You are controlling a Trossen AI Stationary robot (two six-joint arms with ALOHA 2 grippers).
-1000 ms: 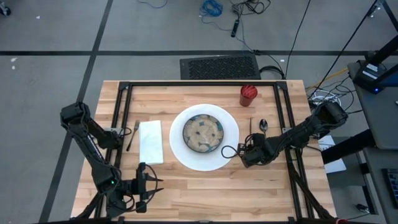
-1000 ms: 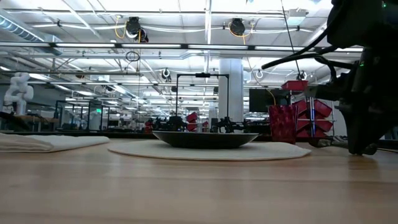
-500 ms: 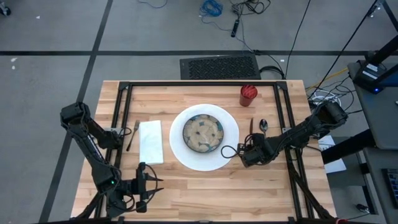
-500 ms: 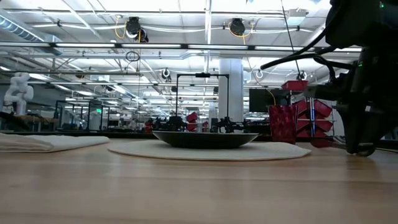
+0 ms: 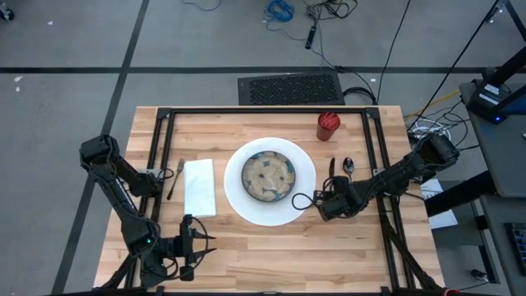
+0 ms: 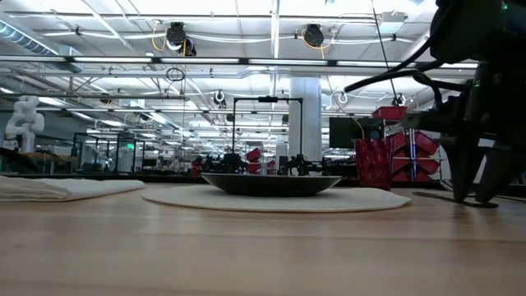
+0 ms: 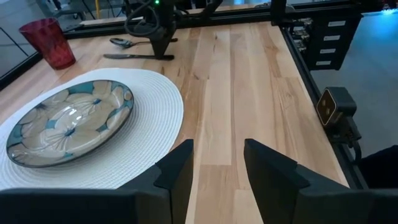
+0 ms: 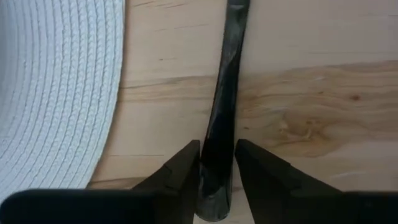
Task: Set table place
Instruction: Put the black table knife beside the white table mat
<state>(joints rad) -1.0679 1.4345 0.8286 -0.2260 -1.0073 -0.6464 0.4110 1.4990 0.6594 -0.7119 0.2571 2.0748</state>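
One end effector is down at the table (image 5: 271, 255), the other raised above it: the right end effector (image 8: 216, 167), fingers slightly parted, straddles a dark knife (image 8: 225, 87) lying flat beside the white mat (image 5: 306, 193) (not gripping it); the left end effector (image 7: 216, 167) waits half-open, empty, near the front edge.

One plate (image 5: 269, 175), one cup (image 5: 328, 126), one napkin (image 5: 199, 187).

The light butcher-block wood surface (image 5: 271, 247) shows pale planks inside a black tube frame. At its centre, a white round woven placemat (image 5: 271, 210) carries a round ceramic plate (image 5: 268, 175) patterned with teal-and-cream petals. A red ribbed plastic cup (image 5: 328, 126) stands at one o'clock, a white folded cloth napkin (image 5: 199, 187) at nine, a dark glossy knife (image 8: 225, 87) at three.
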